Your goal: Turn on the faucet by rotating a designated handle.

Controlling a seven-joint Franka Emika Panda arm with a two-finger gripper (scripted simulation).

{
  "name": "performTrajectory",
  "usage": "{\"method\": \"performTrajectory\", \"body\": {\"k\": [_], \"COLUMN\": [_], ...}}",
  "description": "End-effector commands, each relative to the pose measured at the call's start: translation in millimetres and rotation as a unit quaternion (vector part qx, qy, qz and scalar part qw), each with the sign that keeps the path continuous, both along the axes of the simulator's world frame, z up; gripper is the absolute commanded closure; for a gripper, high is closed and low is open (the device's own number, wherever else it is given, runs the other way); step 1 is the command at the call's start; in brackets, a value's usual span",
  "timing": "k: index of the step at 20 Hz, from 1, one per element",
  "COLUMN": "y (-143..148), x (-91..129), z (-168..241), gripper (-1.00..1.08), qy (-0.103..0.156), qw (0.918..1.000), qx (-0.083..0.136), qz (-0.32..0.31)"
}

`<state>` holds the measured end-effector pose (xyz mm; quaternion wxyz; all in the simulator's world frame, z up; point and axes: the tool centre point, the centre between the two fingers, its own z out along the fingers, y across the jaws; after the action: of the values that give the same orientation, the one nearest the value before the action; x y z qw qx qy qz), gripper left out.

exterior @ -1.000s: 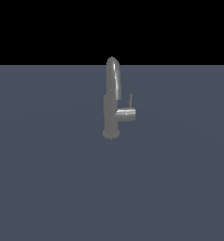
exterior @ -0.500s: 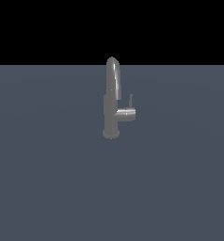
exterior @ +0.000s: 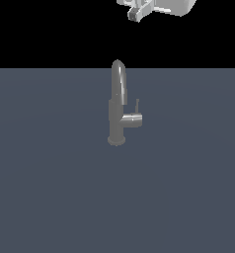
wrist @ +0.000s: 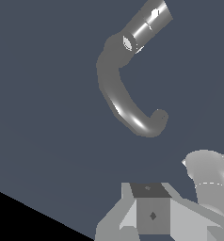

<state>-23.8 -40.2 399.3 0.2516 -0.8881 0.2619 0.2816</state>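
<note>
The grey metallic faucet (exterior: 117,111) stands upright on the dark blue-grey floor, its arched spout on top and a short side stub pointing to the exterior view's right. The handle (exterior: 137,105), a thin short rod, rises from the end of that stub. My gripper (exterior: 135,14) shows only in part at the top edge of the exterior view, high above the faucet and a little to its right, touching nothing. From the wrist view I look down on the faucet (wrist: 121,92) with its curved spout; the gripper (wrist: 151,214) is apart from it. I cannot make out whether its fingers are open or shut.
A flat dark blue-grey surface (exterior: 50,188) spreads around the faucet, with black background behind it. A pale cylindrical part of the arm (wrist: 208,179) shows beside the gripper in the wrist view.
The white hand of the arm has come into the exterior view at the top edge, where nothing showed before. The faucet and its handle have not moved.
</note>
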Motion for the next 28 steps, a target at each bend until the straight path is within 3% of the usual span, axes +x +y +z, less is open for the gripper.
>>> {"method": "performTrajectory", "body": {"k": [1, 8, 15, 20, 28], "y": [-3, -13, -23, -29, -33], "x": [12, 43, 71, 89, 108], "z": [-11, -45, -87, -123, -183], "gripper": [1.08, 1.08, 1.08, 1.08, 1.08], "qy": [0.019, 0.075, 0.136, 0.183, 0.255], "qw": [0.9995, 0.9920, 0.9738, 0.9518, 0.9050], "qx": [0.019, 0.073, 0.132, 0.177, 0.244], "qz": [-0.018, -0.070, -0.126, -0.171, -0.238]}}
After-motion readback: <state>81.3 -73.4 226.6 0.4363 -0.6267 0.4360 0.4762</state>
